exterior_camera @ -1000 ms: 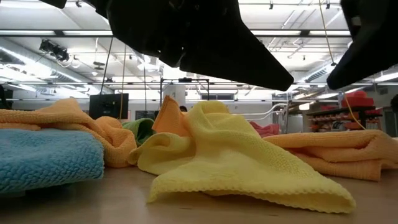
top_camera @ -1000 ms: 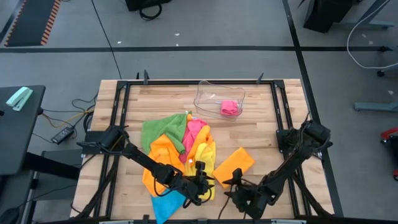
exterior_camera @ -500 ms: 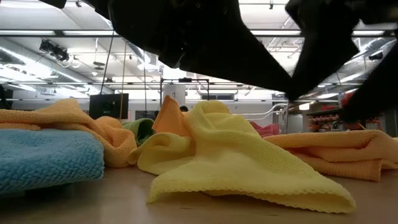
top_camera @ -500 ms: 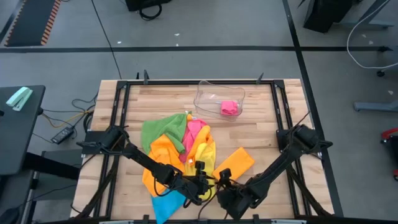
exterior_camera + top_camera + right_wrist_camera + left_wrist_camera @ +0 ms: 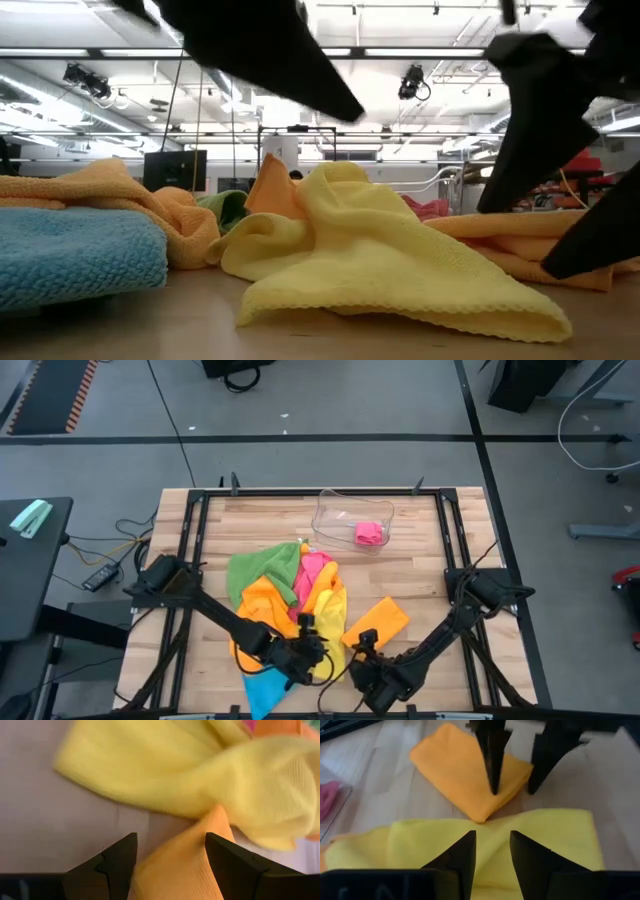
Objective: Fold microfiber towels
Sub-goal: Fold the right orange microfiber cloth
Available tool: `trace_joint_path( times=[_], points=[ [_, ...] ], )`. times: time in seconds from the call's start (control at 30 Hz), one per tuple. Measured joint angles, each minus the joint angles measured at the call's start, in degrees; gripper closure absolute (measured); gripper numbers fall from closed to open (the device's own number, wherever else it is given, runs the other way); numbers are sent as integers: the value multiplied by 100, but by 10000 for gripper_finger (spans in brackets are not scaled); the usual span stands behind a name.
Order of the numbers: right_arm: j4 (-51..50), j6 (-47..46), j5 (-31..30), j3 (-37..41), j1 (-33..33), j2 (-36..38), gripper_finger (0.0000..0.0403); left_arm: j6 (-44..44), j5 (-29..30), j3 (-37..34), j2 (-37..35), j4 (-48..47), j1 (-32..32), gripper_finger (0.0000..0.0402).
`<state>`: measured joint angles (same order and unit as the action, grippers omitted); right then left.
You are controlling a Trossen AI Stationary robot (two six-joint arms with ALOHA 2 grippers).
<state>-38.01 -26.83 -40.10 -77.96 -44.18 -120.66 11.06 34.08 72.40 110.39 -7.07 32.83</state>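
Yellow microfiber, the towel (image 5: 390, 270) in hand, lay rumpled and unfolded on the near part of the worktop (image 5: 420, 575), at the front edge of a loose heap of green (image 5: 258, 572), pink (image 5: 312, 572) and orange cloths, with a blue towel (image 5: 265, 688) just beside it; a folded orange towel (image 5: 378, 623) lay next to it on the right, and one pink cloth (image 5: 369, 533) sat apart in the clear tray (image 5: 330, 510) at the far side; the left tool (image 5: 491, 847) hung over the yellow cloth with its fingers parted and nothing between them; the right tool (image 5: 170, 857) stood open over the meeting of orange and yellow, empty too; the step looked like the right tool reaching down for the folded orange towel; the next move probably called for that tool to pinch its near corner, then draw it right, clear of the yellow one.
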Motion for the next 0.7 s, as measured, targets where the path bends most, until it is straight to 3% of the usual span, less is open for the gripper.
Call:
trace_joint_path(
  times=[0.47,0.7],
  points=[
    [-787,-787,531,-14,103,11,162,277,214,0,-253,-428,218,280],
    [-1285,-1001,718,-4,-22,34,219,292,214,0,-253,-413,218,284]
  ],
)
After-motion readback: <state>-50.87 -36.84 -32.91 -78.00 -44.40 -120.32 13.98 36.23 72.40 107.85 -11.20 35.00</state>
